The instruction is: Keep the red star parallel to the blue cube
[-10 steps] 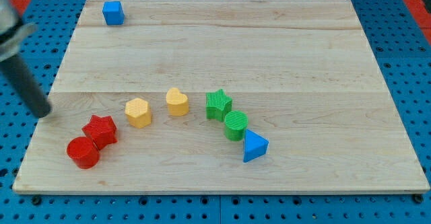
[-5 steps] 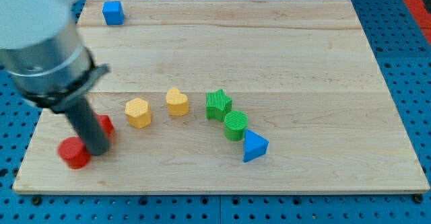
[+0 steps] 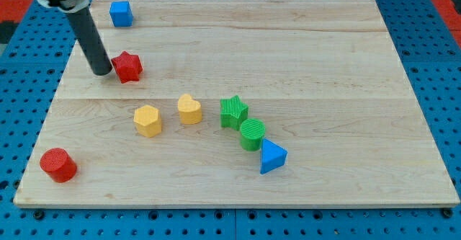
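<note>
The red star (image 3: pixel 128 67) lies on the wooden board (image 3: pixel 302 60) in the upper left part, below and slightly right of the blue cube (image 3: pixel 121 14), which sits near the board's top left corner. My tip (image 3: pixel 102 72) rests on the board right at the star's left side, touching or nearly touching it. The dark rod rises from there toward the view's top left.
A red cylinder (image 3: pixel 57 165) sits near the bottom left corner. A yellow hexagon (image 3: pixel 148 120), a yellow heart (image 3: pixel 189 109), a green star (image 3: pixel 233 112), a green cylinder (image 3: pixel 252 134) and a blue triangle (image 3: pixel 271 157) run in an arc across the middle.
The red star has moved from beside the red cylinder up toward the blue cube. My tip moved up with it. The red cylinder has shifted slightly left and down.
</note>
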Tool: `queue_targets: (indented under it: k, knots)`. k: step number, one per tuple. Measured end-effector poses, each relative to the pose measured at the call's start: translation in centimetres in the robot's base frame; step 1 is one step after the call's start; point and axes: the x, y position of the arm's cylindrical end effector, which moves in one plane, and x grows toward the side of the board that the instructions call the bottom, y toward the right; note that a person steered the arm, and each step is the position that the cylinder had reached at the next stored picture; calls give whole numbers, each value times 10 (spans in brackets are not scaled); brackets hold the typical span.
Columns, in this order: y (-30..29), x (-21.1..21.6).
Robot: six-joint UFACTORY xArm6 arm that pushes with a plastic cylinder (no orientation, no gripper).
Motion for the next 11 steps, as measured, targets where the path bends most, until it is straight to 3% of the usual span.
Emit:
queue_targets:
  k: [1, 5, 8, 9, 11]
  knots:
    - [49, 1]
    - [54, 14]
    - [53, -22]
    - [58, 35]
    - [92, -19]
